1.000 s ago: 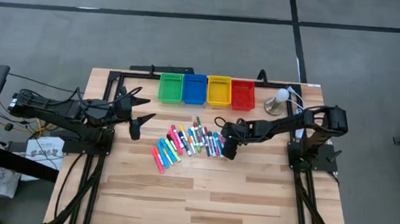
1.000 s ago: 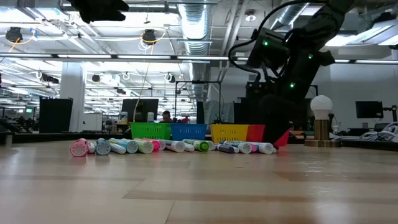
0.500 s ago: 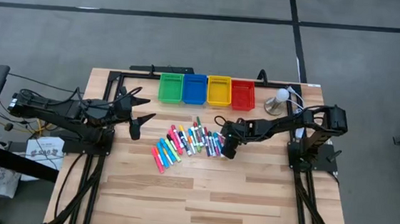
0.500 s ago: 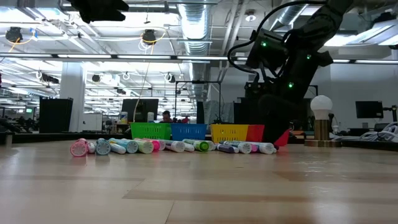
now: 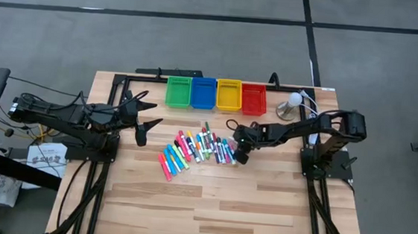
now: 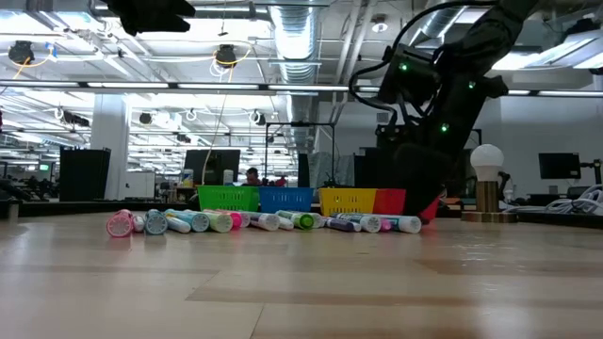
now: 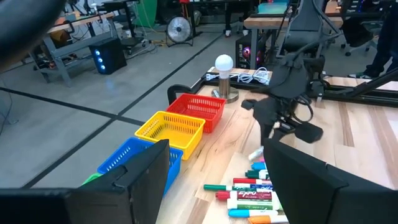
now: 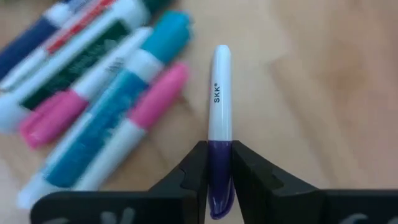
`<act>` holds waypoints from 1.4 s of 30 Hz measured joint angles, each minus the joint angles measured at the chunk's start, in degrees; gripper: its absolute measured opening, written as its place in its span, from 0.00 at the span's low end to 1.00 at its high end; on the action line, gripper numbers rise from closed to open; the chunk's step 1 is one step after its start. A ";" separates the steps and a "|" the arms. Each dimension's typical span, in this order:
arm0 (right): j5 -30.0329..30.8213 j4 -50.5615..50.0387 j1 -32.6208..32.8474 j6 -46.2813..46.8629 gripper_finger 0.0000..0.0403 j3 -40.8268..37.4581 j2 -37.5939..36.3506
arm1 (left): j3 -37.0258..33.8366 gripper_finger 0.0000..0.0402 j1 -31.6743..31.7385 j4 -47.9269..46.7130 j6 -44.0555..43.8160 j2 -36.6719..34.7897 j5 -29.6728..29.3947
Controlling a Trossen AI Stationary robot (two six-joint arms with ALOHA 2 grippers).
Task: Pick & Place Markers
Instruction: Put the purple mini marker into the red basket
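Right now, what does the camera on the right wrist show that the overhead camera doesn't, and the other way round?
Only the right wrist view shows the grip close up: the right gripper is shut on a slim white pen with a purple cap, its barrel printed SKK. Only the overhead view shows the whole table: the green bin, blue bin, yellow bin and red bin in a row, a small lamp, and the left gripper waiting open, apart from the pile. Both show the loose markers beside the right gripper.

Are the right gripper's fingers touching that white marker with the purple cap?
Touching. The right wrist view shows both fingers of the right gripper pressed against the purple cap end of the white marker, no gap either side.
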 joint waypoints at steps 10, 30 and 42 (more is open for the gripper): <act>1.80 -2.28 -3.69 2.39 0.12 0.20 -7.88 | 0.00 0.65 0.00 0.23 -0.81 0.00 0.00; 6.92 2.75 -21.86 2.39 0.13 0.37 -14.85 | 0.00 0.65 0.00 0.90 -7.98 0.91 0.00; 6.46 6.35 -28.67 1.92 0.13 0.37 -11.66 | 0.00 0.65 -0.01 1.81 -10.58 6.78 0.02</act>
